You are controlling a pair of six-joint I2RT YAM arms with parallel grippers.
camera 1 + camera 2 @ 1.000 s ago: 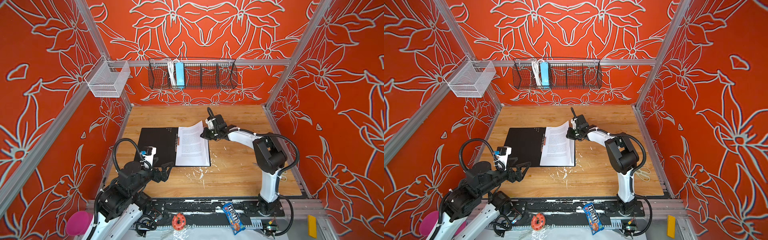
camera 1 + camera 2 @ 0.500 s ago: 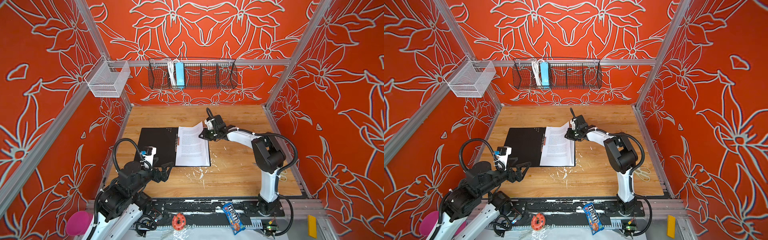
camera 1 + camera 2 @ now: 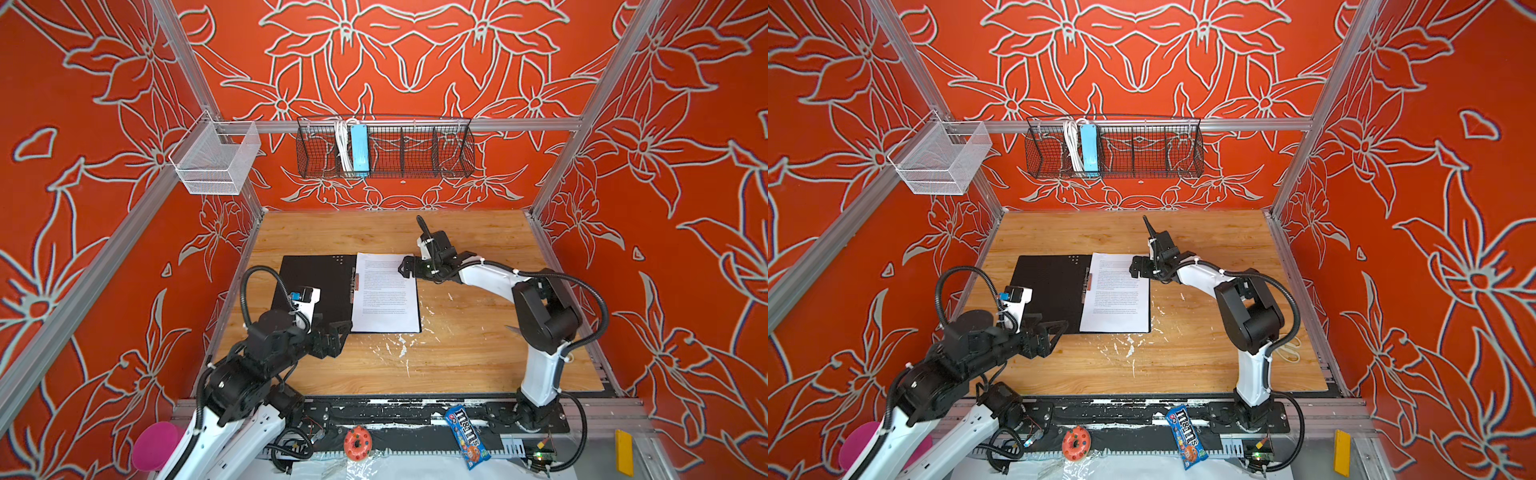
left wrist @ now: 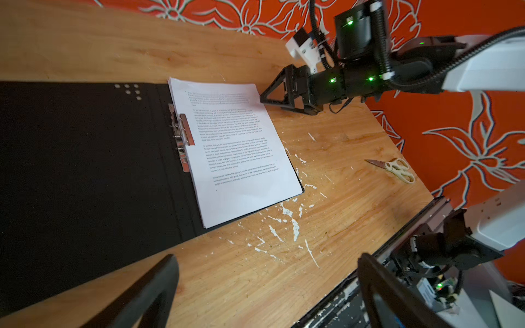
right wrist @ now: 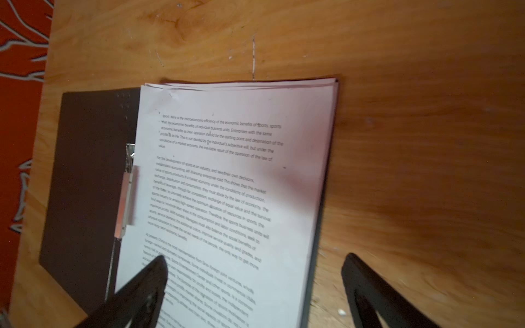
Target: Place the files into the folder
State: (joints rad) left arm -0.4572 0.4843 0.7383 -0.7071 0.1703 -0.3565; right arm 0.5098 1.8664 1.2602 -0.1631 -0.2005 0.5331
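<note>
The folder [image 3: 316, 282] [image 3: 1050, 286] lies open on the wooden table with its black inside up and a metal clip [image 4: 181, 136] at its spine. The files [image 3: 384, 295] [image 3: 1117, 295] rest as a flat white stack on its right half. My right gripper [image 3: 406, 269] [image 5: 254, 259] hovers open over the stack's far right corner, one finger above the print and one past the folder's edge, holding nothing. My left gripper [image 3: 332, 336] [image 4: 267, 257] stands open and empty over bare wood by the folder's near edge.
Scissors [image 4: 393, 169] lie on the table near the right wall. A black wire basket [image 3: 415, 149] with a light-blue power strip [image 3: 359, 149] hangs on the back wall, and a white mesh basket [image 3: 216, 160] at the left. A candy bag [image 3: 467, 436] and a donut [image 3: 357, 442] lie in front.
My right gripper has gone from shut to open, letting go of the top sheet's far corner, which now lies flat on the stack. The left arm has moved a little.
</note>
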